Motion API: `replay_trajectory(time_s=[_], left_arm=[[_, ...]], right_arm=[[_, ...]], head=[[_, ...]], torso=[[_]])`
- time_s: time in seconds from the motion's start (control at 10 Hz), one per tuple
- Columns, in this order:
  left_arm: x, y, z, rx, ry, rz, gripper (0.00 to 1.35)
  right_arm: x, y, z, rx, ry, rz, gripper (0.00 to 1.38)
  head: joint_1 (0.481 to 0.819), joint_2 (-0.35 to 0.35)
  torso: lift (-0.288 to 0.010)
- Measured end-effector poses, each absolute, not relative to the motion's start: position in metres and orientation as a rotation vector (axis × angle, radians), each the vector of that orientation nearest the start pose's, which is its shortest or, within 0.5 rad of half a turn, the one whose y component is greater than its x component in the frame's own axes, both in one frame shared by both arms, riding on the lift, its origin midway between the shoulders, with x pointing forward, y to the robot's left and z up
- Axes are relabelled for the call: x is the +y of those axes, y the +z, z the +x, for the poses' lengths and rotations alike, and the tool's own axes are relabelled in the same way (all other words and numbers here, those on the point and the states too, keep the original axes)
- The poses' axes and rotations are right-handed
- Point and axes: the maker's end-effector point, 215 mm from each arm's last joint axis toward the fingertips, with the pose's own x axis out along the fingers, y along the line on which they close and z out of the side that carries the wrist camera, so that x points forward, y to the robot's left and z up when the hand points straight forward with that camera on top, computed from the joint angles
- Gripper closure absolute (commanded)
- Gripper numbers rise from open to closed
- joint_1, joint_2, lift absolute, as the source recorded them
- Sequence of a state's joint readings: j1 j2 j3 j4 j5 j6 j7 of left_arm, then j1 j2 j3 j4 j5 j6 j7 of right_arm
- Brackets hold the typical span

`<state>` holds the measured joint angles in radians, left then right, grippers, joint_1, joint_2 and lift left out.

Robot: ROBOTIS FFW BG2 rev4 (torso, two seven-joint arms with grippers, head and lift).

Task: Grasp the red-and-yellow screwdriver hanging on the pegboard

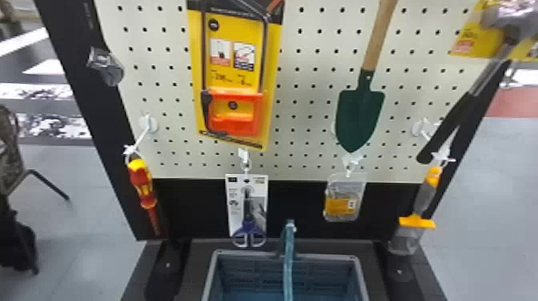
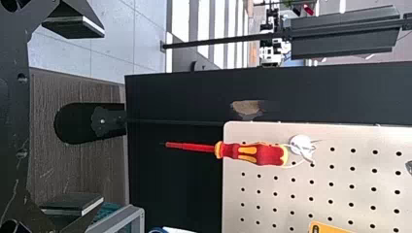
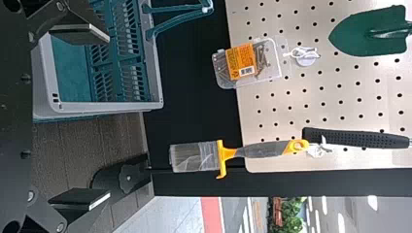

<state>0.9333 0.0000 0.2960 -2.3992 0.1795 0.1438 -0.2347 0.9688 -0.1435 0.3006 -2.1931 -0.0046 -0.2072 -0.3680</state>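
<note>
The red-and-yellow screwdriver [image 1: 142, 184] hangs tip down from a white hook at the pegboard's [image 1: 312, 80] lower left corner. In the left wrist view the same screwdriver [image 2: 257, 153] lies sideways, its red shaft pointing toward my left gripper [image 2: 99, 116]. That gripper is open, its two fingers wide apart with nothing between them, and the screwdriver is some distance beyond them. My right gripper [image 3: 104, 116] is also open and holds nothing; it faces the brush and the basket side.
A grey-blue basket [image 1: 284, 256] with a teal handle stands below the board. Packaged scissors [image 1: 247, 208], a clear box of nails [image 1: 342, 200], a brush [image 1: 426, 196], a green trowel [image 1: 359, 116] and a packaged saw [image 1: 234, 80] hang nearby. A chair stands at the far left.
</note>
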Motion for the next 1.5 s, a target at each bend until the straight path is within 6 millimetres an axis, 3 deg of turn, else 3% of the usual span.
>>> replay_trajectory(time_s=[0.8, 1.1, 1.5], left_arm=[[0.307, -0.340, 0.322, 0.231, -0.036, 0.002, 0.11], [0.302, -0.334, 0.341, 0.206, -0.078, -0.021, 0.11], [0.299, -0.321, 0.383, 0.165, -0.211, 0.009, 0.11]], right_arm=[[-0.160, -0.377, 0.280, 0.188, -0.069, 0.119, 0.18], [-0.160, -0.378, 0.279, 0.192, -0.068, 0.119, 0.18], [-0.157, -0.382, 0.279, 0.199, -0.058, 0.119, 0.18]], head=[[0.549, 0.000], [0.549, 0.000], [0.549, 0.000]], torso=[[-0.100], [-0.100], [-0.100]])
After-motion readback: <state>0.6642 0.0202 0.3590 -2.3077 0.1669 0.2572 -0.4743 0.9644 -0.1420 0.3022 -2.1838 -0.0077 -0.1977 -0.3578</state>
